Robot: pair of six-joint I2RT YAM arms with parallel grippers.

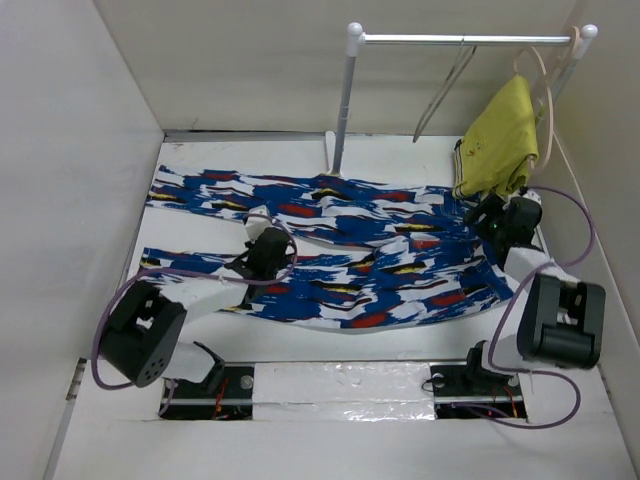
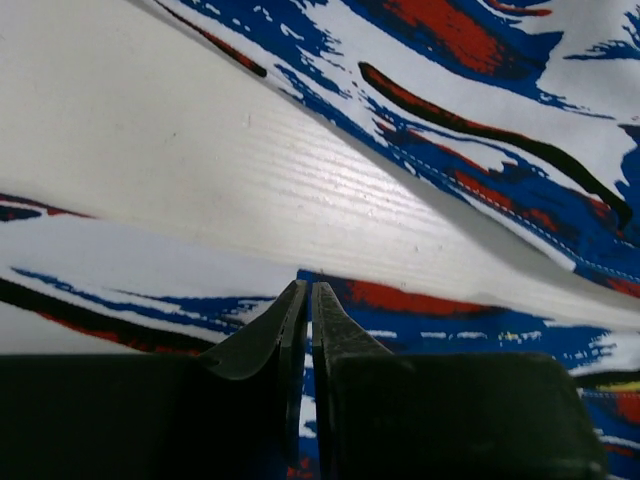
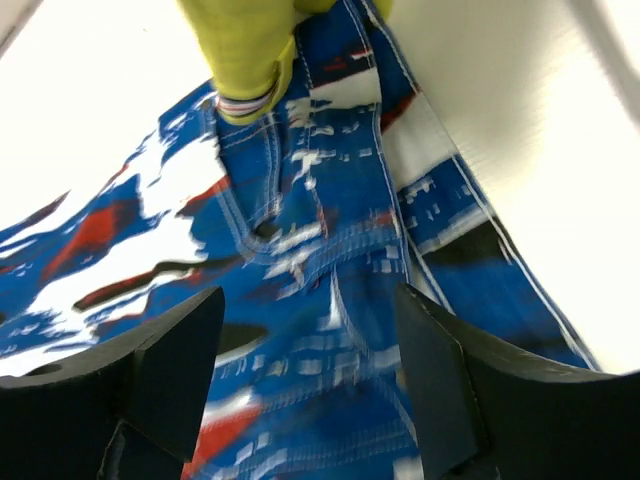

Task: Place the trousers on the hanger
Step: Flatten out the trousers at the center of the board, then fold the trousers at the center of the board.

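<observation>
Trousers (image 1: pixel 380 270), blue-and-white print with red, black dashes, flat across table (image 1: pixel 260 152).

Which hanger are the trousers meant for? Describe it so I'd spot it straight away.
Look at the clothes rail standing at the back of the table. Two hangers hang from it, and yours is the thin grey hanger on the left. It is bare and wiry, whereas the pale beige hanger beside it carries a yellow garment.
</observation>
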